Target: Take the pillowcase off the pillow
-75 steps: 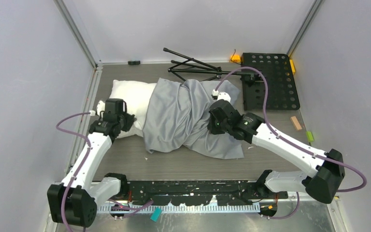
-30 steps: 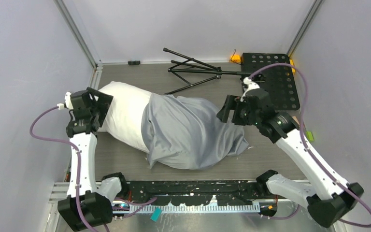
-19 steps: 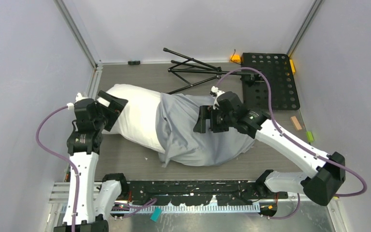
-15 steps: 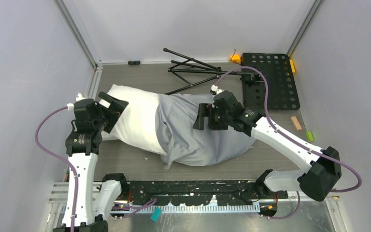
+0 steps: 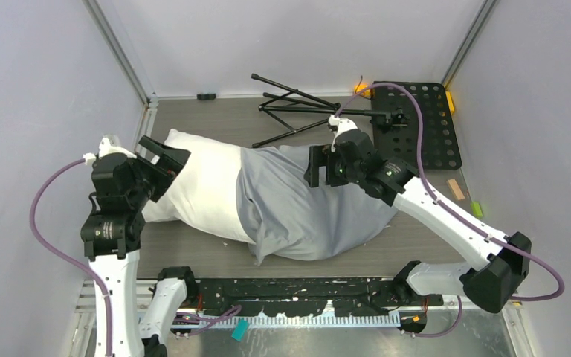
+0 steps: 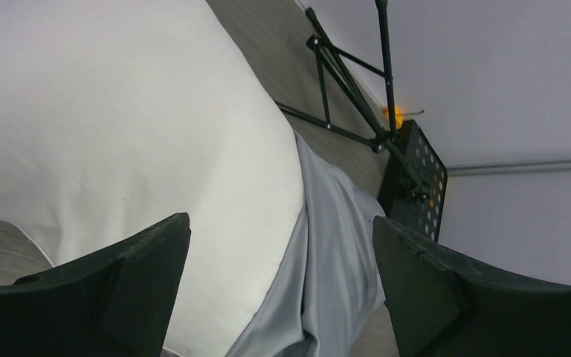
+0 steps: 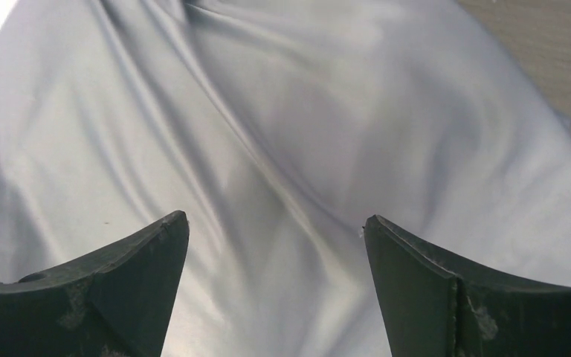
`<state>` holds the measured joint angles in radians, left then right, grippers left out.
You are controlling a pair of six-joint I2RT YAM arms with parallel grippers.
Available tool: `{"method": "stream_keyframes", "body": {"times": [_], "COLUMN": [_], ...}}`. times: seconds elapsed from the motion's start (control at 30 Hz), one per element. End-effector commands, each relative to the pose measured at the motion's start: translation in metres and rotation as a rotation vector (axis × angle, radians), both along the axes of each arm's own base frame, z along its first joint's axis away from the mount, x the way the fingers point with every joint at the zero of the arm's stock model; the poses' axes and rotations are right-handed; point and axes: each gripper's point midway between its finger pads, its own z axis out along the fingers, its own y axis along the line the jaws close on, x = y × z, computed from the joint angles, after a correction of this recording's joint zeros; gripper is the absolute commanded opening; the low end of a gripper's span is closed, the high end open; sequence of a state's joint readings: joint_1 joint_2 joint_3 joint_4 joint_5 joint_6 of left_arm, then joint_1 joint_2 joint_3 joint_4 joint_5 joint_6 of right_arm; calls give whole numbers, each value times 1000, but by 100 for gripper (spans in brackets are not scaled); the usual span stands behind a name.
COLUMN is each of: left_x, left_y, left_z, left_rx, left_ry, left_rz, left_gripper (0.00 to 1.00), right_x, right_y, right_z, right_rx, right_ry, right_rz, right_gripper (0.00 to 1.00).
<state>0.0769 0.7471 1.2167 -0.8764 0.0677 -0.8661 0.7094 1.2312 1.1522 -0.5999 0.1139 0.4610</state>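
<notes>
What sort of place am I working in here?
Probably a lab test cell, not a bedroom: plain grey walls box in a small wood-look table, and a folded black stand and a perforated black plate lie at the back, behind the pillow.

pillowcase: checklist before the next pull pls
1. Left hand open: ok, wide over the bare pillow.
2. Pillow gripped: not ok, nothing held.
3. Right hand open: ok, above the pillowcase.
4. Fabric in right hand: not ok, none.
5. Right hand touching fabric: cannot tell.
6. Pillowcase off: not ok, it covers the pillow half nearer the right hand.
</notes>
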Motion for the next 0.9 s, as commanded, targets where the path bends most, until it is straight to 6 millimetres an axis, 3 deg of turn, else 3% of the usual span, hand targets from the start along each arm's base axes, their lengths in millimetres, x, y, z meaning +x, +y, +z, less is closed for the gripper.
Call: {"method": "stream_keyframes", "body": {"times": [0.0,0.07,0.2,0.4,0.43,0.5,0.53,0.87], "left_x": [1,2,0,-5,-5,-5,-4,-9], "left_y": [-28,-34,-51,-65,-68,-74,-76,-63], "left_z": [-15,-21,-36,-60,-64,-74,-77,-99], "left_rx": [-119,-149,-205,-181,-179,-170,-161,-110], "left_ry": [46,55,103,161,174,202,211,306], "left_rz": [-112,-134,-184,-198,-205,-221,-225,-99], "left_gripper": [94,94,93,92,92,93,93,97], "right_x": [11,18,28,32,32,33,33,31], "right_y": [20,25,34,38,38,36,34,-2], "right_z": [12,4,-5,-6,-6,-3,-2,30], "right_rx": [-42,-64,-61,-45,-46,-49,-52,-37], "right_ry": [-41,-23,-11,-21,-23,-31,-35,-170], "right_rz": [137,146,136,131,130,122,117,-12], "right_gripper": [92,84,58,49,38,5,1,0]}}
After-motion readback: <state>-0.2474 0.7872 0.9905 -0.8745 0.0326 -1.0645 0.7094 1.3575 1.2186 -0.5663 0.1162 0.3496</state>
